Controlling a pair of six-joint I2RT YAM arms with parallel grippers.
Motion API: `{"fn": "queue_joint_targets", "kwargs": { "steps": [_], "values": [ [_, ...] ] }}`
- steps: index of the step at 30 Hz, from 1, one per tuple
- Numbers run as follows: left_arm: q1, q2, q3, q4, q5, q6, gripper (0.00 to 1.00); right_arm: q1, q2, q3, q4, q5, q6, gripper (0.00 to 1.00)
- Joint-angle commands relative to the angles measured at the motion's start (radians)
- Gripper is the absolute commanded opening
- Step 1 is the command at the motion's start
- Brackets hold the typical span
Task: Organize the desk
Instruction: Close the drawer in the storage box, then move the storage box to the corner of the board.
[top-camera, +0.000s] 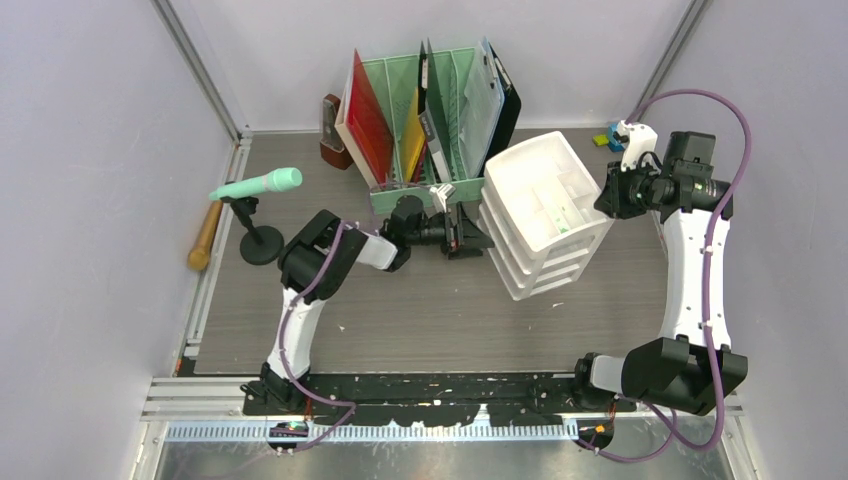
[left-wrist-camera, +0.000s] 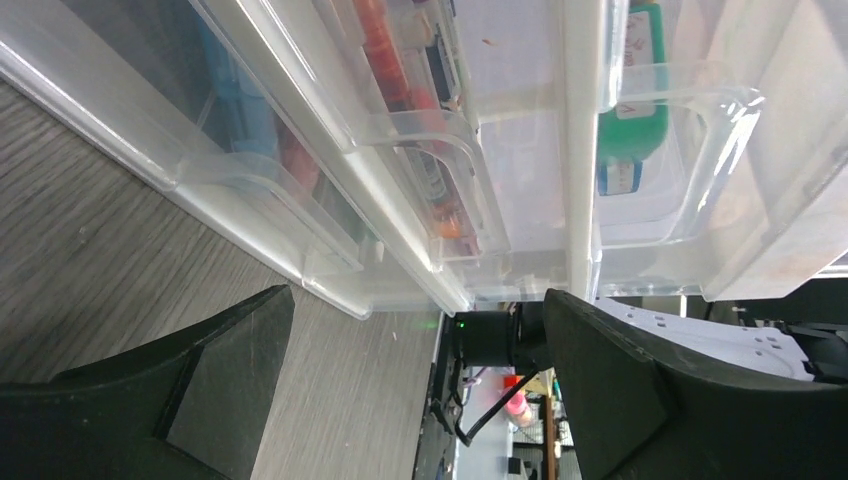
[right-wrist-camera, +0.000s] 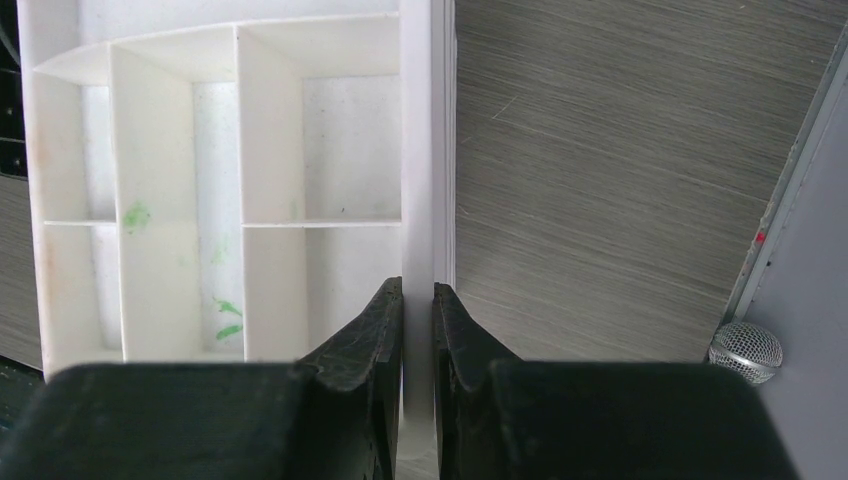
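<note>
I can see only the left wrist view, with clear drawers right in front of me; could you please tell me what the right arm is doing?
Observer: The right end effector is shut on the side wall of the white drawer unit, at its open top tray.
Operator: Thank you. Is anything lying in that tray?
Observer: The compartments in view hold nothing but a few green smudges.
Operator: And what stands beside my arm?
Observer: A mint-green microphone on a black stand, on the desk to the left of the left arm.
</note>
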Motion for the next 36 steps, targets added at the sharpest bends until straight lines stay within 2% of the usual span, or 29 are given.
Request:
{"fn": "queue_joint_targets", "kwargs": {
  "steps": [1, 5, 11, 13, 21, 28, 36],
  "values": [
    [0.021, -0.133, 0.006, -0.218, 0.063, 0.192, 1.00, 0.012, 0.050, -0.018, -0.057, 0.076, 0.001, 0.00],
    [0.028, -0.231, 0.003, -0.408, 0.071, 0.369, 1.00, 0.011, 0.042, -0.007, -0.062, 0.105, 0.011, 0.01],
    [0.034, -0.385, 0.051, -0.815, 0.050, 0.700, 1.00, 0.010, 0.019, -0.001, -0.062, 0.172, 0.072, 0.00],
    [0.035, -0.435, 0.056, -0.897, 0.026, 0.805, 1.00, 0.008, 0.010, -0.008, -0.059, 0.196, 0.098, 0.01],
    [0.034, -0.592, 0.058, -1.088, -0.034, 0.982, 1.00, -0.049, -0.013, -0.009, -0.055, 0.236, 0.150, 0.01],
    [0.035, -0.684, 0.060, -1.230, -0.056, 1.108, 1.00, -0.095, -0.025, 0.036, -0.100, 0.243, 0.101, 0.01],
    [0.034, -0.758, 0.048, -1.259, -0.090, 1.151, 1.00, -0.129, -0.006, 0.139, -0.155, 0.256, 0.034, 0.00]
  ]
}}
